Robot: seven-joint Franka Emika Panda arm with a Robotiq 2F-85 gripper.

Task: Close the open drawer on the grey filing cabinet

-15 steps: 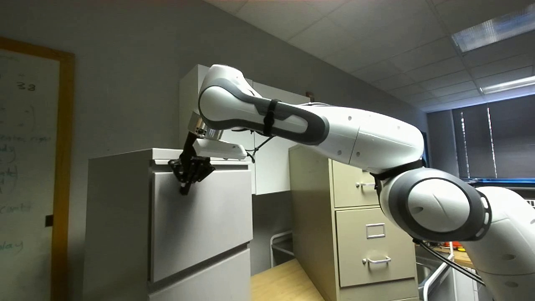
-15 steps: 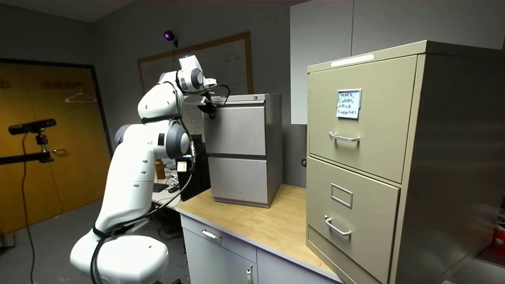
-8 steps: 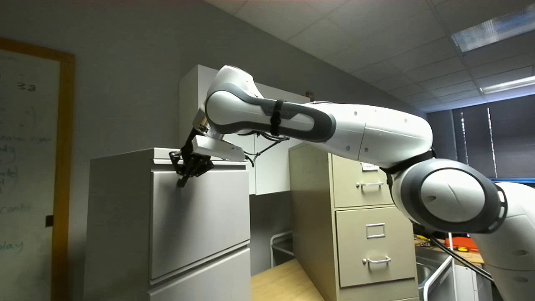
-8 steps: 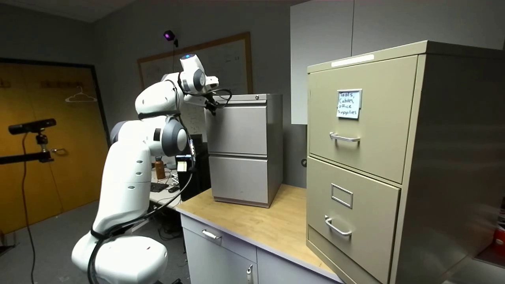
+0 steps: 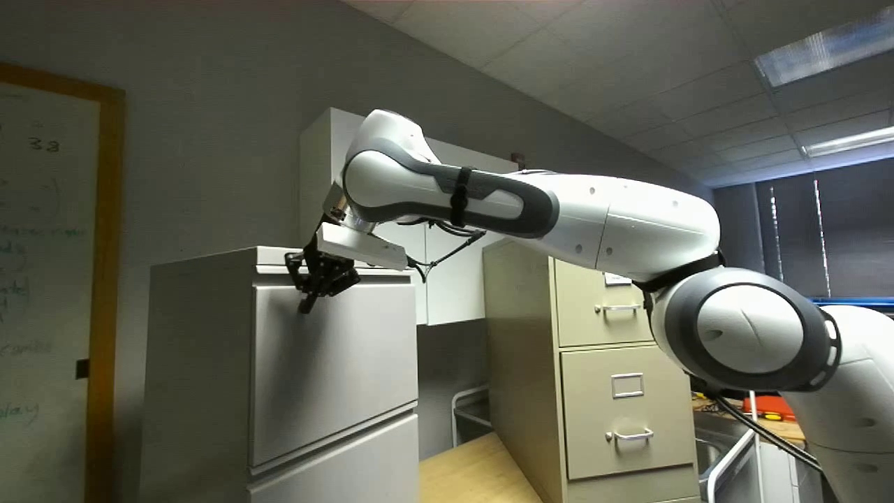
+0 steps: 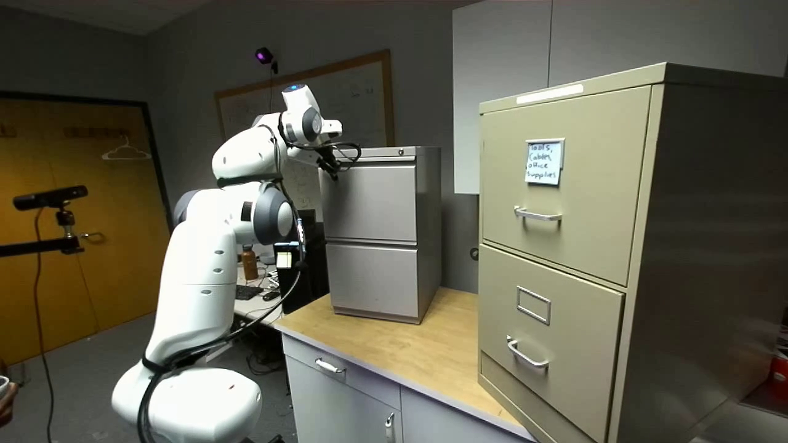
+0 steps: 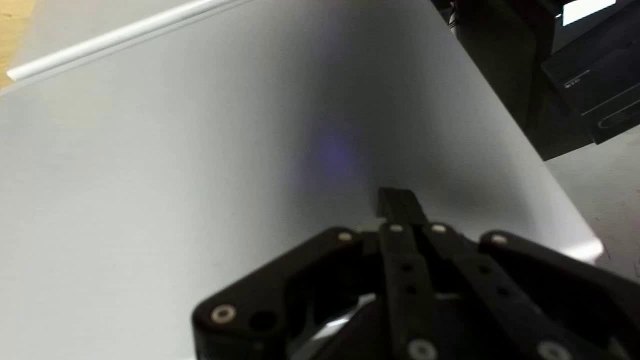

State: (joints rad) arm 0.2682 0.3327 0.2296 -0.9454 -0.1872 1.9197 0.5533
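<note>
The grey filing cabinet (image 5: 199, 363) stands on a wooden counter and shows in both exterior views (image 6: 429, 227). The drawer (image 5: 342, 363) is its upper one. Its plain front sits about flush with the panel below (image 6: 372, 280), with only a thin gap between them. The drawer front (image 6: 375, 203) hides the inside; it fills most of the wrist view (image 7: 165, 165). My gripper (image 5: 307, 304) is at the upper left part of the drawer front, pointing down and in. Its fingers are together with nothing between them (image 7: 400, 200). I cannot tell whether the tips touch the panel.
A beige cabinet (image 6: 566, 184) with handled drawers stands beside the grey one. A white two-door cabinet (image 5: 454, 279) hangs behind. The wooden counter (image 6: 394, 344) carries the cabinets. A dark device (image 7: 600, 75) lies past the drawer edge. A hand (image 6: 6, 403) shows at an edge.
The drawer front has moved inward, and the dark gap above the lower panel has narrowed. The gripper moved with it, then shifted only slightly in the last half second. A hand has appeared.
</note>
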